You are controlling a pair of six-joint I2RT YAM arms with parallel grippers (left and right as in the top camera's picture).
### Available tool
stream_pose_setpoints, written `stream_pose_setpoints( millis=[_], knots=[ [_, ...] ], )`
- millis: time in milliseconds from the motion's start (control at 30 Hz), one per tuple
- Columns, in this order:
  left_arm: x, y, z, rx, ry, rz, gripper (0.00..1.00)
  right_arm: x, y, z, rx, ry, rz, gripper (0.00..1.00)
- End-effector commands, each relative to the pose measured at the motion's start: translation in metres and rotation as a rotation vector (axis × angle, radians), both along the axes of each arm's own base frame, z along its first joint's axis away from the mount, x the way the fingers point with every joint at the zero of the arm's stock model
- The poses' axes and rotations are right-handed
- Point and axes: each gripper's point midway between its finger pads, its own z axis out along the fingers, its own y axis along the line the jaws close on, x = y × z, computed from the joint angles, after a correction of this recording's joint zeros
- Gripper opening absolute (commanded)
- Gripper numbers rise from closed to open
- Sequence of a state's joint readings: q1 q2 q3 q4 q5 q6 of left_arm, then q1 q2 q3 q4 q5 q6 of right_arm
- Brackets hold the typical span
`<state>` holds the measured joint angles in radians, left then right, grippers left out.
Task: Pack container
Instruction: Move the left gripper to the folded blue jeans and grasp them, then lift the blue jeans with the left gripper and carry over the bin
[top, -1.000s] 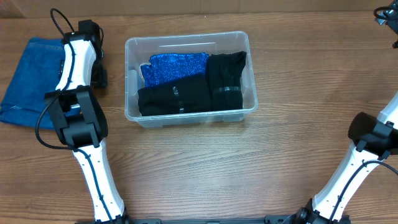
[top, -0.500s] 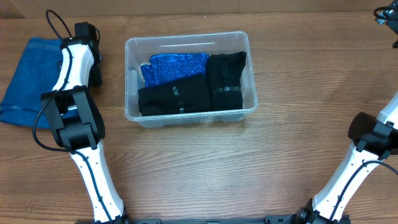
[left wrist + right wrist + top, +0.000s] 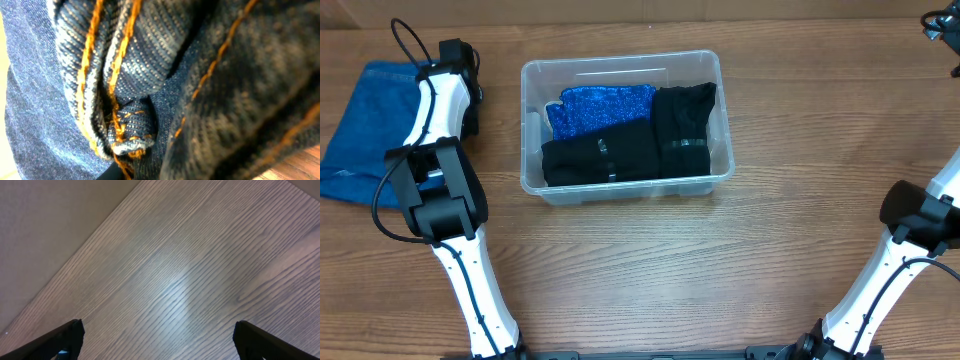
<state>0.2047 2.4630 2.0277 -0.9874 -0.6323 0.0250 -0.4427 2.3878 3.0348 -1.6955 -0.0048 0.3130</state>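
Well back on the worktop (image 3: 740,270), a little left of middle, sits the clear container (image 3: 620,187) — a sparkly blue garment (image 3: 600,105) and folded black clothes (image 3: 610,155) lie inside. The jeans (image 3: 365,125) lie by the back left corner, with the left gripper (image 3: 470,112) down at their right edge — bunched denim fills its camera, so its opening cannot be told. The right gripper (image 3: 157,342) hangs wide above the wood, holding nothing.

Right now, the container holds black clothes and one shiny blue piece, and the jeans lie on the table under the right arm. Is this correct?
Not quite. The overhead view shows the jeans under the left arm, not the right. The container is filled as you say.
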Motion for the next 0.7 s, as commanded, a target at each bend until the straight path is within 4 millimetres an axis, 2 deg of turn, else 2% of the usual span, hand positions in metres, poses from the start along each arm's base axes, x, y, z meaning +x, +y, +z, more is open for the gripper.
stream_pose_setpoints(
  millis=[0, 133, 267, 367, 467, 500, 567, 667],
  knots=[
    [-0.014, -0.006, -0.026, -0.065, 0.058, 0.024, 0.04, -0.001, 0.002, 0.008, -0.005, -0.018, 0.01, 1.0],
    [-0.003, -0.018, -0.006, -0.089, 0.035, 0.0, 0.04, -0.001, 0.002, 0.008, -0.005, -0.018, 0.01, 1.0],
    [0.022, -0.034, 0.037, -0.198, -0.066, -0.029, 0.04, -0.001, 0.002, 0.008, -0.005, -0.018, 0.01, 1.0],
    [0.04, -0.044, 0.088, -0.242, -0.166, -0.106, 0.04, -0.001, 0.002, 0.008, -0.005, -0.018, 0.01, 1.0],
    [0.049, -0.052, 0.133, -0.263, -0.251, -0.189, 0.04, -0.001, 0.002, 0.008, -0.005, -0.018, 0.01, 1.0],
    [0.05, -0.055, 0.153, -0.264, -0.285, -0.226, 0.04, -0.001, 0.002, 0.008, -0.005, -0.018, 0.01, 1.0],
    [0.05, -0.057, 0.18, -0.248, -0.341, -0.251, 0.04, -0.001, 0.002, 0.008, -0.005, -0.018, 0.01, 1.0],
    [0.048, -0.062, 0.238, -0.226, -0.471, -0.309, 0.04, -0.001, 0.002, 0.008, -0.005, -0.018, 0.01, 1.0]
  ],
)
